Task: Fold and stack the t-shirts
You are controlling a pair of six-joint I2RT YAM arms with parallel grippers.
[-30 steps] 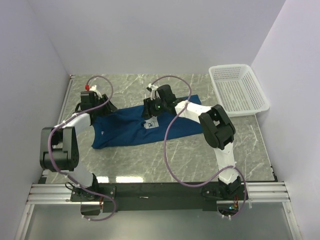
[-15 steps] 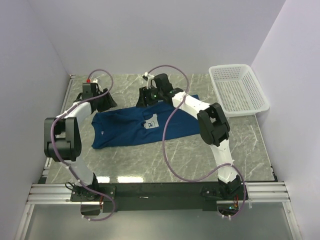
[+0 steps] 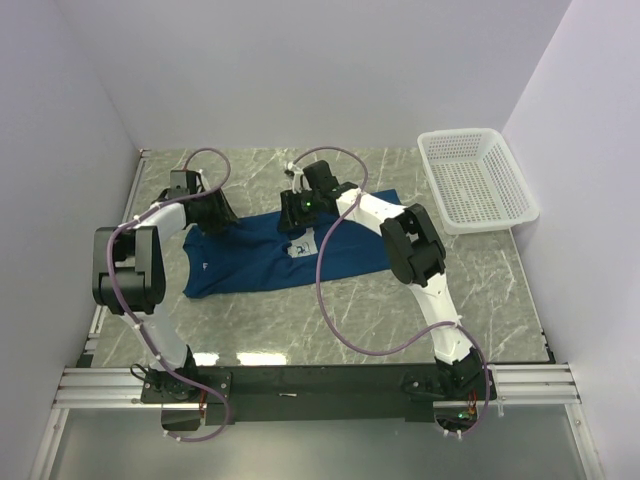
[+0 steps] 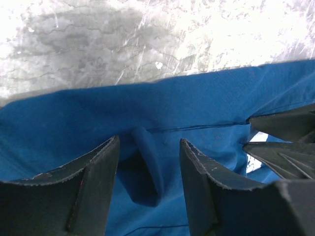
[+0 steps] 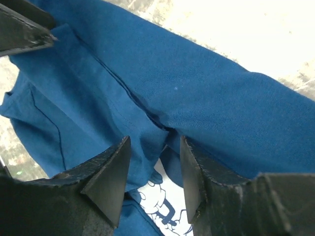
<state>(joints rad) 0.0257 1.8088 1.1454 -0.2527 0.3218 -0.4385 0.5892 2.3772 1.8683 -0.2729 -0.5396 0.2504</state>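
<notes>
The dark blue t-shirt [image 3: 270, 255] lies spread across the marble table [image 3: 300, 320], its white cartoon print [image 3: 304, 246] facing up. My left gripper [image 3: 216, 214] is down on the shirt's far left edge. In the left wrist view the left gripper [image 4: 149, 140] is open, astride a raised ridge of blue cloth [image 4: 147, 162] without pinching it. My right gripper [image 3: 296, 214] is on the far edge just above the print. In the right wrist view the right gripper [image 5: 155, 139] is open, with a bunched fold [image 5: 162, 147] and the print [image 5: 167, 211] between its fingers.
A white mesh basket [image 3: 476, 178] stands at the back right corner. White walls close in the table on three sides. The right gripper's fingers [image 4: 283, 135] show at the right edge of the left wrist view.
Both grippers came down a little at the shirt's far side. The left jaws have opened wider; the right jaws have narrowed a little.
</notes>
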